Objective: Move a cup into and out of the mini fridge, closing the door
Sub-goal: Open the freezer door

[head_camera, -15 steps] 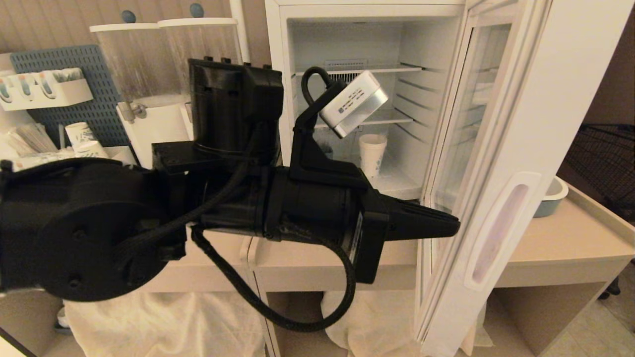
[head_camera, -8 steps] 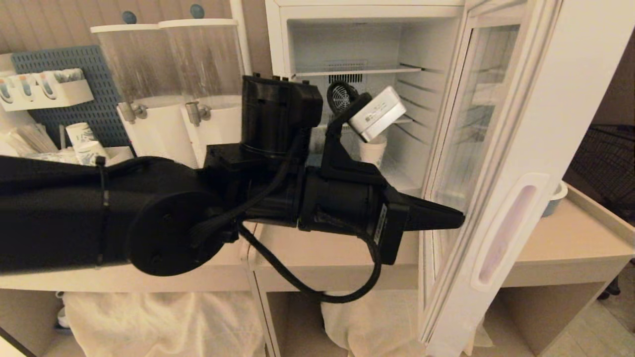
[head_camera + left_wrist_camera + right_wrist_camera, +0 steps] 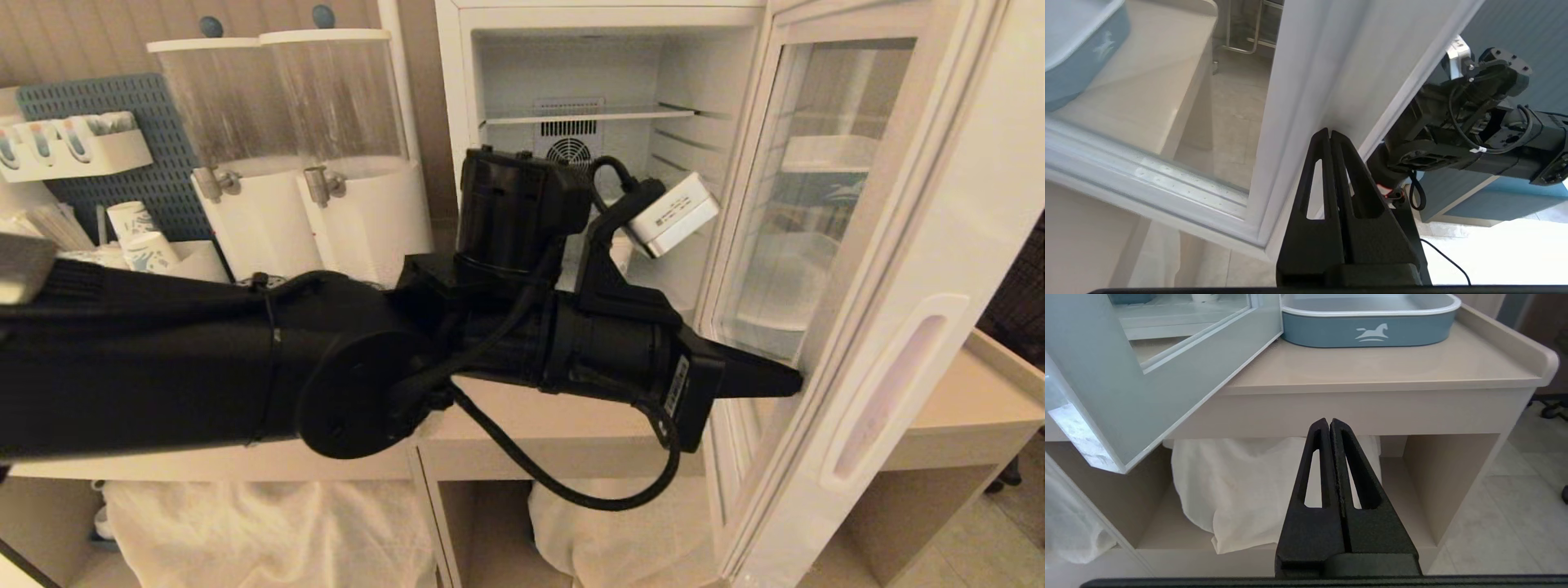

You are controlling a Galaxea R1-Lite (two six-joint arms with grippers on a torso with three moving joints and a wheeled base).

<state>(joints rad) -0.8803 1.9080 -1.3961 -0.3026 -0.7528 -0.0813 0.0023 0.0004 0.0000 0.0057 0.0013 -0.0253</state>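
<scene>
The mini fridge [image 3: 563, 73] stands open on the counter, wire shelves and rear fan showing. Its glass door [image 3: 980, 204] is swung out to the right, handle slot [image 3: 894, 384] facing me. My left gripper [image 3: 796, 382] is shut and empty, and its tip presses on the inner side of the door's pale frame [image 3: 1306, 61] beside the glass. The cup is almost hidden behind my left wrist; only a pale sliver [image 3: 623, 251] shows inside the fridge. My right gripper [image 3: 1329, 420] is shut and empty, parked low in front of the counter's edge.
A blue-grey tray [image 3: 1367, 328] sits on the beige counter [image 3: 1372, 371] beyond the door. Two clear dispensers [image 3: 277, 122] and printed paper cups [image 3: 135, 229] stand left of the fridge. White cloth [image 3: 1249, 490] fills the shelf under the counter.
My left arm has reached further right, its shut tip against the door's inner frame. The door has swung wider open. My wrist now covers the cup.
</scene>
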